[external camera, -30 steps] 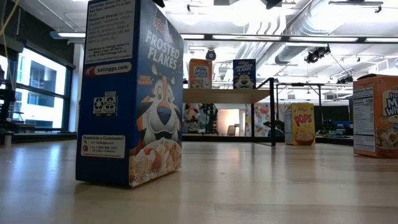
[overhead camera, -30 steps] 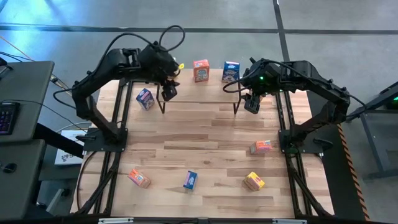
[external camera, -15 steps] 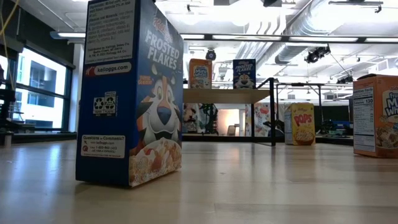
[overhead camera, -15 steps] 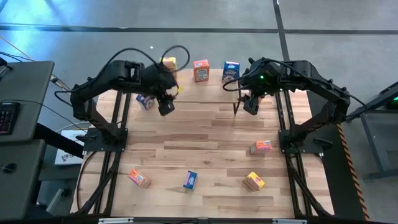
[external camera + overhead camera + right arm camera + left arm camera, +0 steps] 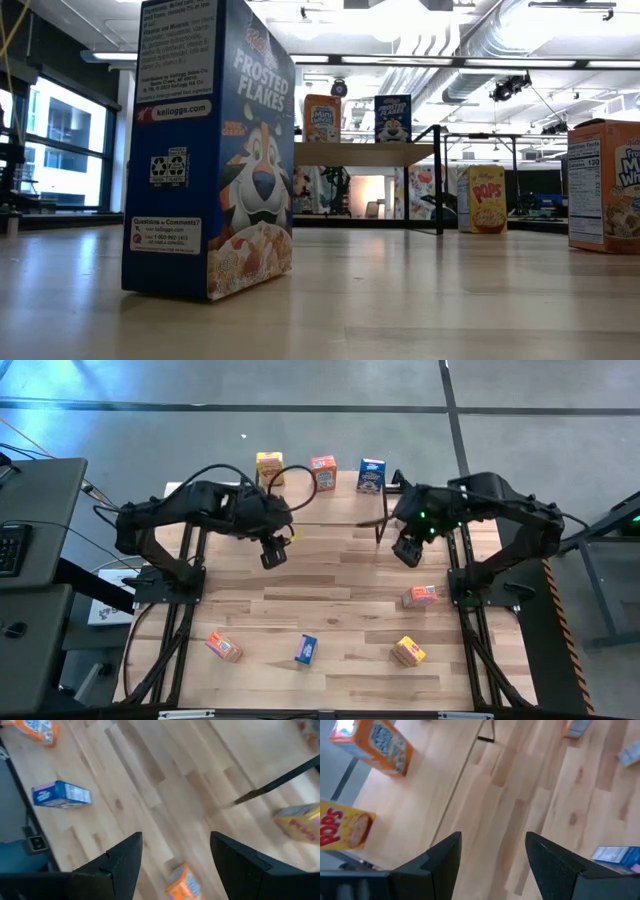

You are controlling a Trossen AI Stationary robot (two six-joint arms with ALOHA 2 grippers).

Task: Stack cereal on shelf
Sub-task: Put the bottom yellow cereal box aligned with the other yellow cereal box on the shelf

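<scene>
Starting on the left: the left gripper (image 5: pixel 272 553) hangs over the table (image 5: pixel 330 595) just in front of the shelf (image 5: pixel 345 487), fingers (image 5: pixel 442 862) spread with nothing between them. Three cereal boxes stand in a row on the shelf: yellow box (image 5: pixel 269 465), orange-red box (image 5: pixel 323 473), blue box (image 5: pixel 371 475). The loose ones sit along the front of the table, well apart from both arms: an orange box (image 5: pixel 224 647) at front left, a small blue box (image 5: pixel 306 649) in the middle and a yellow one (image 5: pixel 408 651) to the right.

The relation that matters, I'd say: the pink-orange box (image 5: pixel 421 595) stands upright near the right edge, just forward of the right gripper (image 5: pixel 407 550), long axis running roughly across the table. That gripper is empty too, fingers (image 5: pixel 125 865) apart. The right arm is clearly the nearer one, so my guess is that it takes this box with a short reach toward the front.
</scene>
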